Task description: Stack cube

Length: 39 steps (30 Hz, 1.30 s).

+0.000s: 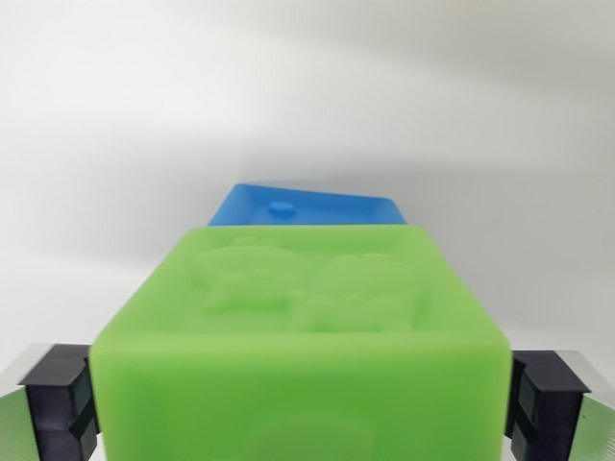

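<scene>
1. Two cubes are all I can count from my seat — one green cube and one blue cube; I see no containers anywhere in the wrist view.
2. One green cube fills the lower middle of the picture, sitting between the two black fingertips, one at each lower corner of the view.
3. My claw is clamped on the green cube: the pad on the wrist view's left presses its left side and the pad on the wrist view's right presses its right side, with no gap I can make out.
4. One blue cube shows just beyond the green one, higher in the frame; only its top face and a small round stud near the middle of that face are visible — the rest is hidden behind the green cube.
5. I cannot tell whether the two cubes touch, since the green one covers the place where they would meet.
6. Raised relief decorates the green cube's top face, a cartoon-like shape, but I can read no letters, brand or label on either cube.
7. Beyond both lies the plain white tabletop, softly shadowed around the blue cube.
</scene>
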Each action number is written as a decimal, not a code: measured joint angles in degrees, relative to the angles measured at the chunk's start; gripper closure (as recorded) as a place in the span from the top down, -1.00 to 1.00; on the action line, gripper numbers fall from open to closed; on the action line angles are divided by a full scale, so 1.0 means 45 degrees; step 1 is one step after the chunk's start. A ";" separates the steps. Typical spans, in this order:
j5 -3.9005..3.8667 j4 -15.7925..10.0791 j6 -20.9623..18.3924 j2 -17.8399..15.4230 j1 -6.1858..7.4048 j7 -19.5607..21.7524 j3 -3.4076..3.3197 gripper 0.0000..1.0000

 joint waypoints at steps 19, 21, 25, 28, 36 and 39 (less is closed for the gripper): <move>0.0000 -0.0068 -0.0596 -0.0726 0.0000 -0.0001 0.0001 1.00; 0.0000 -0.0086 -0.0710 -0.0862 0.0000 -0.0001 0.0001 1.00; 0.0000 -0.0109 -0.0965 -0.1129 0.0000 -0.0001 0.0004 1.00; 0.0000 -0.0114 -0.1193 -0.1375 0.0000 -0.0005 0.0008 1.00; 0.0015 -0.0100 -0.1873 -0.2041 -0.0001 -0.0010 0.0015 1.00; 0.0026 -0.0057 -0.2128 -0.2250 -0.0001 -0.0014 0.0016 1.00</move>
